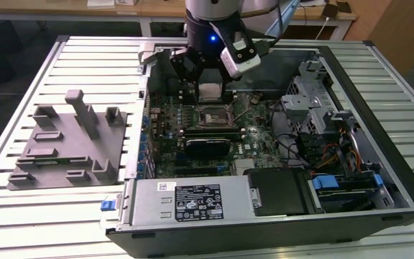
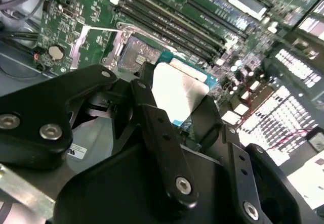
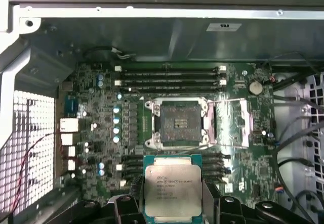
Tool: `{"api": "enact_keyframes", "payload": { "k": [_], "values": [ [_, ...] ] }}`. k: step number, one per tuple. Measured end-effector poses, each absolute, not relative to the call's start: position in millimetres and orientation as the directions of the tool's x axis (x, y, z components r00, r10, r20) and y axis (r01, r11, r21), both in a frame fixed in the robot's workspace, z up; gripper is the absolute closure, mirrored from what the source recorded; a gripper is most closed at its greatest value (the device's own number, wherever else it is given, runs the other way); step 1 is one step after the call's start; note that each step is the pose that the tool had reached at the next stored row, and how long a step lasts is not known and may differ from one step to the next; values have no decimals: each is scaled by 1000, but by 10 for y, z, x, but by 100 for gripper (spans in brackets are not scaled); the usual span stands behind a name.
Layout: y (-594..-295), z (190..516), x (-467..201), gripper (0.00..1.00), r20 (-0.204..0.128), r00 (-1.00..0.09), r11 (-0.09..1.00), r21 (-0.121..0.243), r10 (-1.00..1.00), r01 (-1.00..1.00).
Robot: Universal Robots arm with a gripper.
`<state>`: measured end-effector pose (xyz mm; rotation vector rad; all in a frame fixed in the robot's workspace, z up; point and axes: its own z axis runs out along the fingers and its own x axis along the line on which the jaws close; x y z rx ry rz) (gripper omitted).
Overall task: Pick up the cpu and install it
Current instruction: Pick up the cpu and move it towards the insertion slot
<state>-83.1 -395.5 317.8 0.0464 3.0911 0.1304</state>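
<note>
We see the gripper (image 3: 173,204) clamped on the cpu (image 3: 172,183) by two opposite edges, above the motherboard (image 3: 96,128). The chip hangs near the open socket (image 3: 179,123), apparently not touching it.

Brightly and evenly lit from overhead. Washed to glaring white on the cpu (image 2: 177,90) in the second wrist view; darker, shadowed inside the computer case (image 1: 264,237) in the exterior view.

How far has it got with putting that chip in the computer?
Done: the cpu is picked up, held by the gripper. In hand: it hangs over the motherboard, clear of the socket. Left: the socket is open and empty, so nothing is installed.
</note>
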Motion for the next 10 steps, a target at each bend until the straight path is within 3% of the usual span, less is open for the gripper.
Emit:
{"api": "enact_keyframes", "payload": {
  "k": [10],
  "values": [
    [-3793,2996,-797,46,-34,-999,996,84,32,29]
  ]
}}
